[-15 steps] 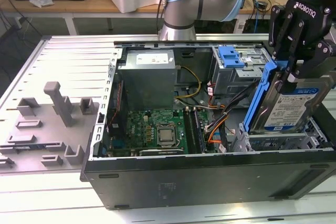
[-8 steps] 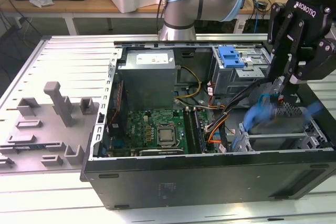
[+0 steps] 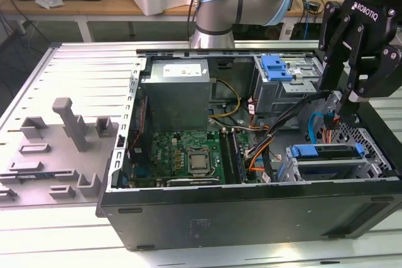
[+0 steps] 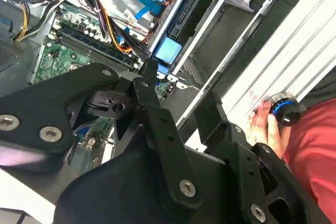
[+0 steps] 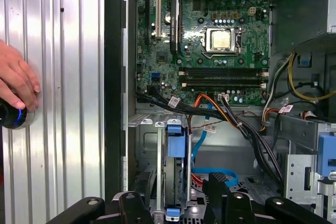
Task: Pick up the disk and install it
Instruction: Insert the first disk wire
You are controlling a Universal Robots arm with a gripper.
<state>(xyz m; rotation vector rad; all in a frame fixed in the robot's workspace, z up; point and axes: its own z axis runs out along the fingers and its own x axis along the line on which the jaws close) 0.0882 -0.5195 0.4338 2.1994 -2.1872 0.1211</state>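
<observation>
The disk (image 3: 326, 152), silver with a blue plastic frame, sits in the drive cage at the front corner of the open computer case, on the exterior view's right. My gripper (image 3: 340, 101) hangs above and just behind that cage, apart from the disk. In the second wrist view the gripper (image 4: 181, 88) is open, its black fingers (image 4: 150, 80) about halfway apart with nothing between them, and the disk's blue end tab (image 4: 168, 50) lies beyond them. The first wrist view looks down past the gripper (image 5: 173, 196) onto the blue-framed disk (image 5: 176, 148) seated edge-on in the cage.
The case holds a green motherboard (image 3: 188, 155), a grey power supply box (image 3: 176, 95), a blue latch (image 3: 276, 67) and loose cables (image 3: 264, 145). Grey fixture blocks (image 3: 69, 123) stand on the ribbed table. A person's hand (image 5: 18, 85) rests on a blue-lit button beside the case.
</observation>
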